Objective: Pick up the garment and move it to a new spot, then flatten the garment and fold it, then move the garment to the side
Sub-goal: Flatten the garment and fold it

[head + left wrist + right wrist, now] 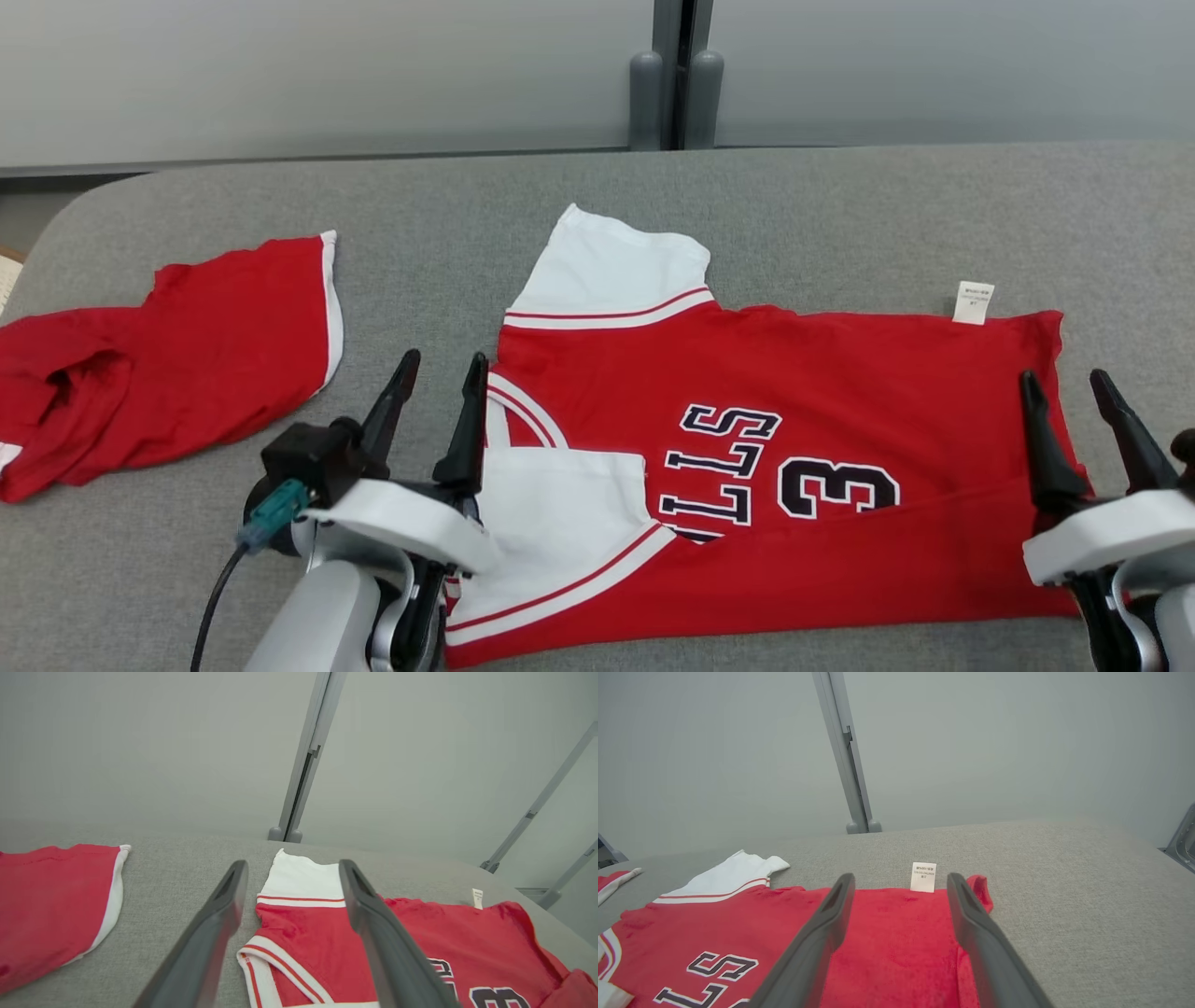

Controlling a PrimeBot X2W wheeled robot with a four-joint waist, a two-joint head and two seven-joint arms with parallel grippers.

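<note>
Folding looks to be the step in hand. The red jersey [794, 392] lies flat and sideways across the middle of the grey table [840, 205], collar end toward the table's left edge and hem toward its right. Its near long edge is turned over onto the front, and the near sleeve [560, 504] is laid inward. The far sleeve [616, 266] sticks out toward the table's back edge.

My left gripper [444, 359] sits at the collar end and my right gripper [1063, 378] at the hem end. Both have their fingers spread and hold nothing.

To do this well, I judge I should pinch both ends of the same fold line and catch every layer. I should then lift and carry both ends at an even pace so the crease stays straight and the tucked sleeve doesn't slide out.

Some things I can't make out:
- My left wrist covers the jersey's near collar corner.
- The fold hides the lower part of the lettering.
- The print on the care label [973, 302] is too small to read.
- A second red garment [187, 355], near the table's left edge, is cut off by the head view.
</note>
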